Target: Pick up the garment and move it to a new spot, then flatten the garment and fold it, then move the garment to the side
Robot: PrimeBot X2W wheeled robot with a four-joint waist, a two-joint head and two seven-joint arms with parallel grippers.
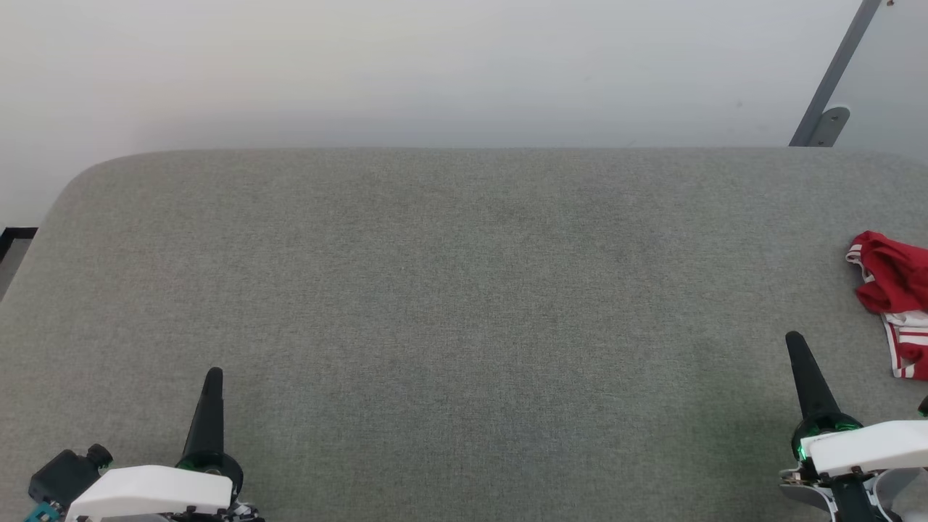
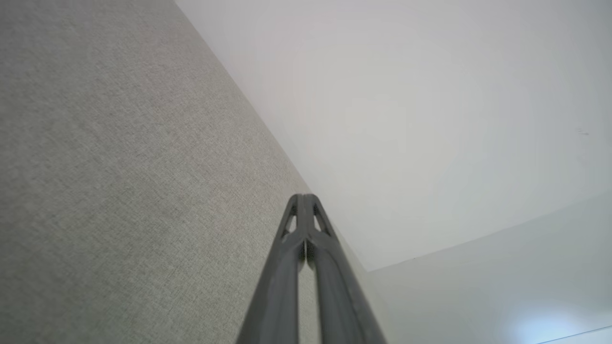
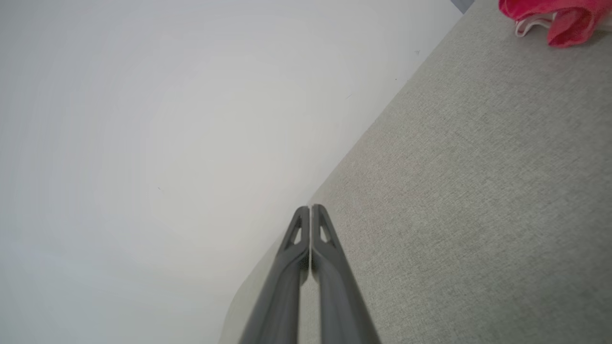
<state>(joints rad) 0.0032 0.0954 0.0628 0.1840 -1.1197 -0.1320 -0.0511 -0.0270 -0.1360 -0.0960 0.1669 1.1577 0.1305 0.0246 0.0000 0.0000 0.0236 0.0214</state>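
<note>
Crumpled in a heap at the right side of the grey fabric-covered bench (image 1: 464, 290), cut off by the head view's right edge: the garment (image 1: 893, 279), red, with white double-stripe trim along a folded edge at the near end of the heap. Not held, not touched by either gripper.

Left gripper (image 1: 213, 377) at the lower left of the head view, fingers (image 1: 209, 413) pressed together into one dark point, closed on nothing, over bare cloth and well apart from the garment. Right gripper (image 1: 796, 342) at the lower right, likewise closed and empty, tip pointing up and slightly left. Near the garment's left side but apart from it, with bare grey cloth between. Green glow at the base of its fingers.

In the left wrist view, two dark fingers meeting at the tips over the bench's edge, pale wall (image 2: 430, 95) beyond. In the right wrist view, the same closed pair, with a bit of the red and white heap in the upper right corner, well beyond the tips. At the upper right of the head view, a slanted grey metal strut (image 1: 834, 80) against the wall.
</note>
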